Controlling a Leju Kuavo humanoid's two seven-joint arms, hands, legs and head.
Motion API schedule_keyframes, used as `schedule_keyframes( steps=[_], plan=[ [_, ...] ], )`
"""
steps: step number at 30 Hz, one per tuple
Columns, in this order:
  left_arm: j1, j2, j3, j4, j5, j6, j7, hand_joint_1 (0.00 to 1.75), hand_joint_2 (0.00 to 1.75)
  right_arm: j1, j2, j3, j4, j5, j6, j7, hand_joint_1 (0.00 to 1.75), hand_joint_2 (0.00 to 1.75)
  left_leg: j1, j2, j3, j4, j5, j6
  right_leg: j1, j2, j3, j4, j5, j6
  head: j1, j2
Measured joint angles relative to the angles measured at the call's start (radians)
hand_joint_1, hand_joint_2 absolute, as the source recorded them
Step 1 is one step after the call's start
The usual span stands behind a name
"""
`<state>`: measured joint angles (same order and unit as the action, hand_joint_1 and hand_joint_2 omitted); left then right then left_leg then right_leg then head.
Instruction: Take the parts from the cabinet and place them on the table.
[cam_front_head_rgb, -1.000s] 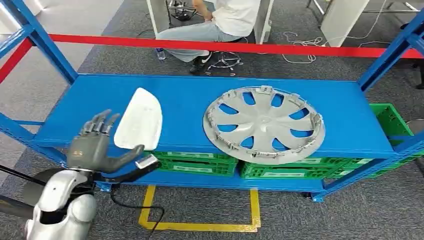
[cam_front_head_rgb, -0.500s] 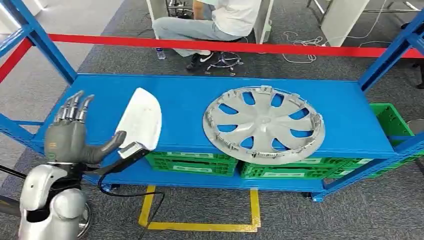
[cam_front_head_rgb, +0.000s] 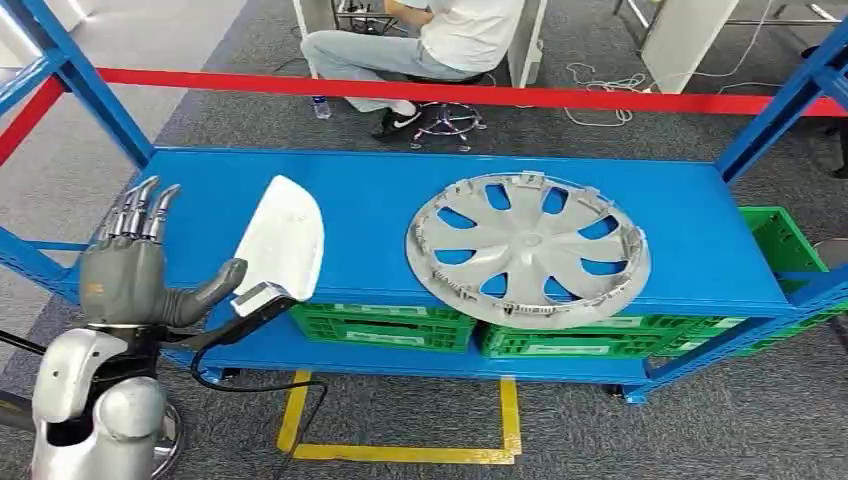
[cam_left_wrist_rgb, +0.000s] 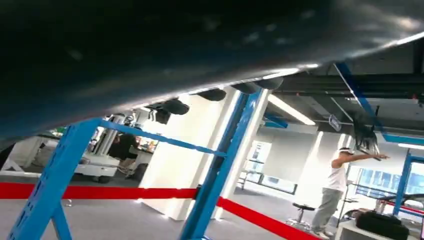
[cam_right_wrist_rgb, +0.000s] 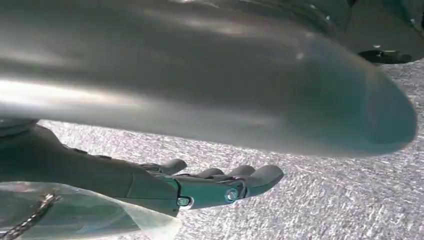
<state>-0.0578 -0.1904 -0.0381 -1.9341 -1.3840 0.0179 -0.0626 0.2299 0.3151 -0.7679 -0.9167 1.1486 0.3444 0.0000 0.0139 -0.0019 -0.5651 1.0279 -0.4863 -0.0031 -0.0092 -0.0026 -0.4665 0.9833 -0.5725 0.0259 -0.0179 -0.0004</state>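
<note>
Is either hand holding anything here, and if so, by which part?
Nothing is held. The left hand is open beside the white part on the blue shelf; the right hand hangs empty over the floor.

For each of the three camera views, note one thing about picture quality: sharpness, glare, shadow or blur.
Head view: evenly lit and sharp; the hubcap and white part show crisp edges on the blue shelf. Left wrist view: a dark, blurred close surface covers the upper half, while the background is bright. Right wrist view: glare streaks run along a shiny, out-of-focus cover, and the right hand beyond it is fairly sharp.
</note>
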Motion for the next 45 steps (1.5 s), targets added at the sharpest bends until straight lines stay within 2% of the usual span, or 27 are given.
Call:
schedule_keyframes(
  steps=[45],
  plan=[
    [0.0, 0.003, 0.017, 0.002, -0.002, 0.001, -0.001, 0.0, 0.0, 0.001, 0.0, 0.006, -0.004, 0.006, -0.002, -0.001, 0.0, 0.0, 0.0, 0.0, 0.0, 0.0, 0.0, 0.0, 0.0, 0.0, 0.0, 0.0, 0.0, 0.0, 0.0, 0.0]
  ],
)
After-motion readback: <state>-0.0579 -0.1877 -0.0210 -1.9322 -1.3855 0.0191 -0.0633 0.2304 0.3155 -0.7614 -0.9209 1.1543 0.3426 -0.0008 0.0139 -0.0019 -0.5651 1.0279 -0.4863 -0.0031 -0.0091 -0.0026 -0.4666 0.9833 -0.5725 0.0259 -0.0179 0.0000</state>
